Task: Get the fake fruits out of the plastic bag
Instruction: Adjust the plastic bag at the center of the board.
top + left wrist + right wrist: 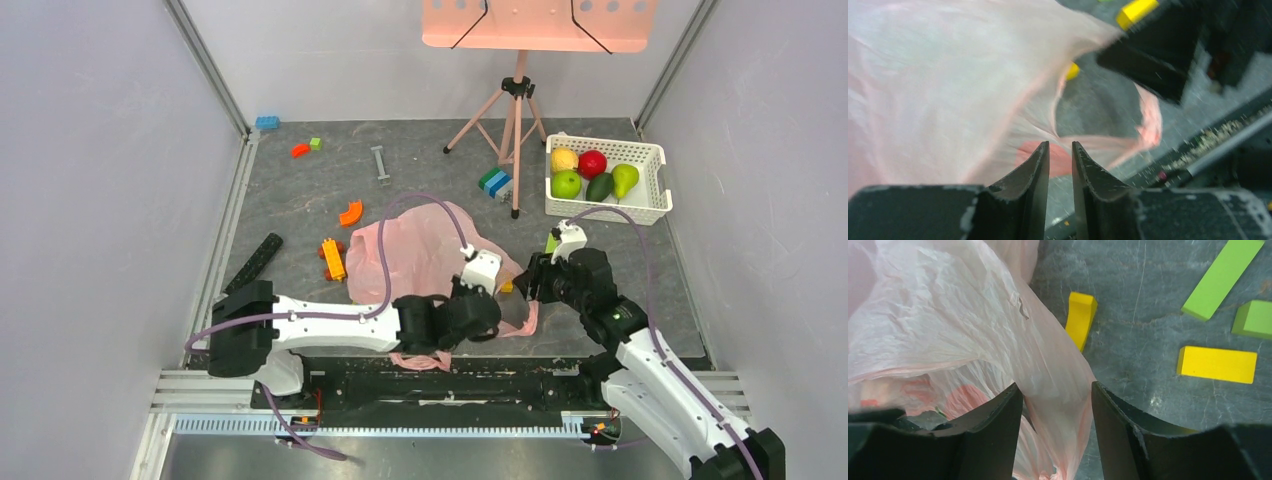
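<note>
The pink plastic bag (420, 255) lies crumpled on the grey table in front of both arms. My left gripper (503, 308) is at the bag's near right edge. In the left wrist view the jaws (1060, 145) stand a narrow gap apart, with the bag's rim (1108, 145) just past the tips. My right gripper (528, 283) is open, and a fold of the bag (1058, 390) hangs loose between its jaws (1055, 390). A yellow lemon (565, 158), red apple (592, 163), green apple (566, 184), avocado (599, 187) and pear (624, 180) sit in the white basket (650, 205). The grapes are not in view.
Yellow blocks (1080, 317) (1217, 364) and green blocks (1222, 277) lie on the table right of the bag. More blocks (333, 258) lie to its left. A pink tripod (515, 130) stands behind, and a black bar (255, 262) lies at the left.
</note>
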You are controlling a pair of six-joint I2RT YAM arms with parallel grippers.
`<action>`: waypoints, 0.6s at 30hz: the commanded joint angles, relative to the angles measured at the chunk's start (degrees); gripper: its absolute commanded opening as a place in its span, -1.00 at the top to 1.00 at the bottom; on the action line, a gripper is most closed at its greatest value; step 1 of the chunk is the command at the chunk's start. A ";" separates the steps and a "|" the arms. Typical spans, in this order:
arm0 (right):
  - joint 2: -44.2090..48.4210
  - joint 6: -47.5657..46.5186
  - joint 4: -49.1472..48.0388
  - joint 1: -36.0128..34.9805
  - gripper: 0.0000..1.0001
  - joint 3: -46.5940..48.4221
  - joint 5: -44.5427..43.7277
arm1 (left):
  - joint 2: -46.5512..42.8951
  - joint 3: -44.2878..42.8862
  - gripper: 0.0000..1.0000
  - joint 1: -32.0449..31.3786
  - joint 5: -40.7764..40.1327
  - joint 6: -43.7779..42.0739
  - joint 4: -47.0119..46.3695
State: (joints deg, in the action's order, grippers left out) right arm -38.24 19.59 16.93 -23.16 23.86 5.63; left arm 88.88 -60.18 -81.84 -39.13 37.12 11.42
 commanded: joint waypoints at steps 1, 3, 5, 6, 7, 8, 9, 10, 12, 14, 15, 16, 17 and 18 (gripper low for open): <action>-1.52 -1.36 -0.89 -0.30 -0.07 -1.57 1.87 | -0.02 1.30 0.42 5.32 1.26 0.67 -3.51; -1.91 -1.50 -1.74 -0.31 0.05 -1.91 2.92 | -0.34 1.73 0.42 6.81 1.32 -0.60 -2.62; -1.65 -1.32 -2.31 -0.31 0.18 -1.93 3.27 | -1.13 2.28 0.42 8.07 1.08 -1.59 -1.91; -1.43 -1.19 -2.74 -0.27 0.20 -1.97 3.40 | -1.68 2.63 0.42 8.82 1.08 -2.14 -1.68; -0.92 -1.02 -3.05 -0.31 0.28 -1.90 3.42 | -2.14 2.83 0.42 9.66 1.08 -2.63 -1.22; -0.59 -0.85 -3.36 -0.31 0.34 -1.82 3.69 | -2.79 2.99 0.42 10.35 1.00 -3.16 -0.85; -0.13 -0.76 -3.64 -0.30 0.42 -1.56 4.24 | -3.37 3.05 0.42 11.19 0.91 -3.84 -0.43; 0.30 -0.61 -3.93 -0.33 0.49 -1.23 4.99 | -3.87 3.05 0.42 11.83 0.91 -4.36 -0.04; 1.49 -0.25 -4.64 -0.31 0.59 -0.58 6.87 | -5.03 3.14 0.42 13.25 0.78 -5.60 0.31; 2.50 -0.12 -5.51 -0.28 0.64 0.48 8.91 | -6.31 2.82 0.42 14.66 0.43 -6.71 0.98; 2.86 -0.11 -5.84 -0.24 0.66 1.13 9.64 | -6.95 2.63 0.42 15.22 0.09 -7.33 1.29; 3.09 -0.09 -6.06 -0.30 0.69 2.03 10.45 | -7.81 2.46 0.42 15.68 -0.09 -8.09 1.37; 3.16 -0.10 -6.11 -0.26 0.71 2.95 11.14 | -8.59 2.29 0.42 15.98 -0.30 -8.56 1.62; 3.00 -0.11 -6.24 -0.29 0.72 4.09 12.23 | -9.42 1.97 0.42 16.16 -0.42 -9.19 2.04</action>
State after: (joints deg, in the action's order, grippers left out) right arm -35.99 19.31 14.48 -23.16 22.59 13.26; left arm 83.94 -56.82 -66.87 -37.23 32.49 12.62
